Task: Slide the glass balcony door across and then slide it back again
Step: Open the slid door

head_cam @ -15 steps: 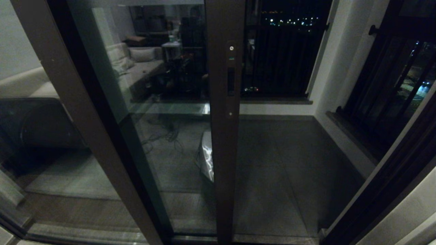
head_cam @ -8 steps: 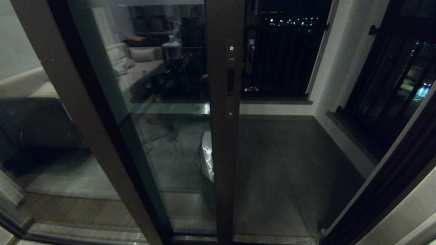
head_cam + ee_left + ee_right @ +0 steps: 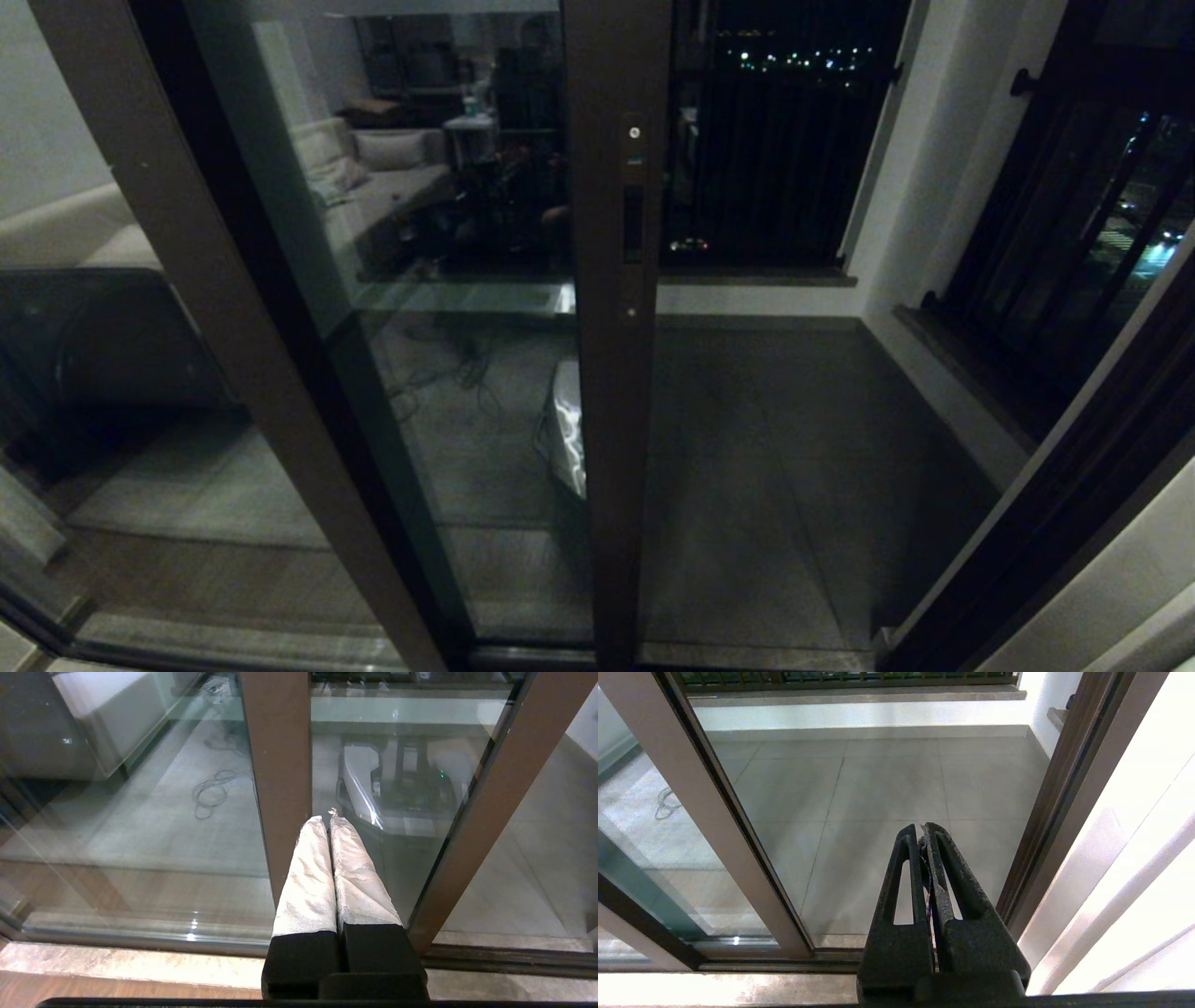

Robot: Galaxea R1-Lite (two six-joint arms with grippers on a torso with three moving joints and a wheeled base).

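Nothing is moving between the earlier head views and this one: you are looking at the same door position, the same framing, and only the distant lights outside are flickering slightly. Your glass balcony door is standing partway across the opening, its stile near the centre of the head view with the black recessed handle slot facing you and untouched. To the right of the stile the doorway is lying open onto the tiled balcony floor, with the black barred railings beyond. Neither arm is showing in the head view. In its wrist view, your left gripper is hanging low before the glass, its white-wrapped fingers pressed together on nothing, pointing at the plain brown post near the bottom track. Your right gripper is likewise closed and empty, aiming through the open gap at the tiles. You are reading a parked robot here, so I am judging the task as not yet begun: no contact is being made with the stile, and an arm is going to need lifting toward that slot before any sliding.
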